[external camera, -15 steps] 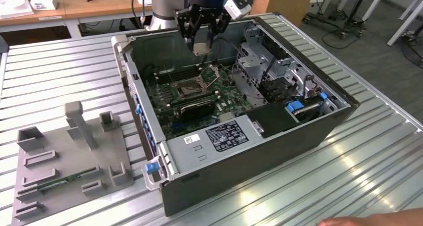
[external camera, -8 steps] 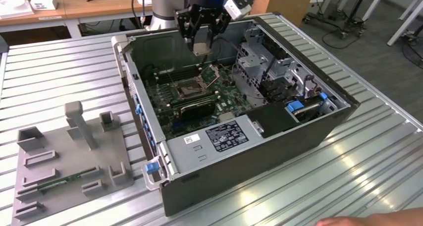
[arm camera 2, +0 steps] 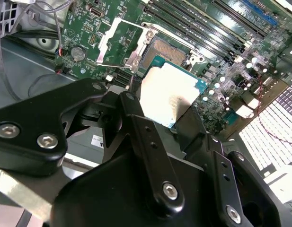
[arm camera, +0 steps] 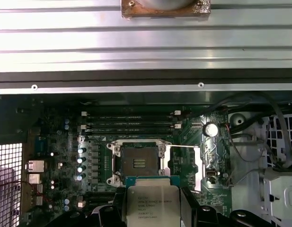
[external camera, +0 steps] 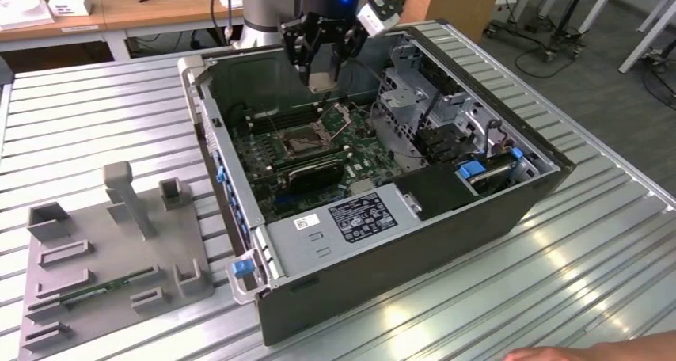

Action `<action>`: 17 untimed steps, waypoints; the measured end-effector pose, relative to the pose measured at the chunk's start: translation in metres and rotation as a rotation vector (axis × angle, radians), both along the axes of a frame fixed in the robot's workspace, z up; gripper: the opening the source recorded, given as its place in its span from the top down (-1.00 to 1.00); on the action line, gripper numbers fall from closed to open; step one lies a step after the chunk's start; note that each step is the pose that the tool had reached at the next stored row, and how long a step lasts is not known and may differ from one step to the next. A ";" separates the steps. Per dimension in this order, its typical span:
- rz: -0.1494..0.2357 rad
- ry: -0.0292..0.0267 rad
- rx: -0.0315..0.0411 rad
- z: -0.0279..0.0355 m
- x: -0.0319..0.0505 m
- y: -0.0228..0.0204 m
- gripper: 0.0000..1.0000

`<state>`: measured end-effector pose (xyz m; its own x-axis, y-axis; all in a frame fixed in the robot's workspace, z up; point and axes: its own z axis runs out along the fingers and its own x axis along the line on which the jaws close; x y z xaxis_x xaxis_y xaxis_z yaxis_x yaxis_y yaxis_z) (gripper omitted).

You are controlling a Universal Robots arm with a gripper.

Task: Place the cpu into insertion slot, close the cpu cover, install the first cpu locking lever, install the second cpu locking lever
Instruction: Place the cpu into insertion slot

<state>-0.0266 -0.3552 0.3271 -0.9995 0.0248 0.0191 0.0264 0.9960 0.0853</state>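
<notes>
Black fingers (arm camera 2: pixel 150 156) of the tool (arm camera 2: pixel 164 113) crowd the front of the second wrist view, closed from two sides on the cpu (arm camera 2: pixel 172 92), whose pale metal top faces up between them. The chip sits level in the grip, pinched by its opposite edges.

In the first wrist view the cpu (arm camera: pixel 153 203) hangs in the tool (arm camera: pixel 153 210) just beside the insertion slot (arm camera: pixel 138 163), its green edge near the slot's silver rim but not seated in it. The slot is bare, its dark contact field exposed. The cpu cover (arm camera: pixel 183 163) is swung open and stands tilted up from the motherboard (arm camera: pixel 56 142) on the side of the slot towards the coin cell (arm camera: pixel 211 128). In the second wrist view the same cpu cover (arm camera 2: pixel 119 42) shows as a silver frame with a window, next to the insertion slot (arm camera 2: pixel 167 49). Long memory slots (arm camera: pixel 129 120) run beyond the slot.

In the exterior view the tool (external camera: pixel 322 77) reaches down into the open computer case (external camera: pixel 507 210), holding the cpu (external camera: pixel 321 82) above the board, apart from the insertion slot (external camera: pixel 300 146) below. A power supply (external camera: pixel 349 218) fills the near end of the case. The case lies on a slatted metal worktop (external camera: pixel 95 115); towards the exterior view's left stands a grey fixture (external camera: pixel 106 250) with upright posts. A hand (external camera: pixel 591 353) shows at the lower edge.
</notes>
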 end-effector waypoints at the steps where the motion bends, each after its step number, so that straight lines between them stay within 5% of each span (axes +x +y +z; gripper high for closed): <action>1: 0.000 0.0000 0.0000 -0.0018 0.0000 0.0000 -0.08; 17: 0.000 -0.0001 0.0002 -0.0069 0.0000 0.0000 -0.08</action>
<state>-0.0266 -0.3551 0.3202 -0.9995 0.0248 0.0190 0.0264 0.9960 0.0855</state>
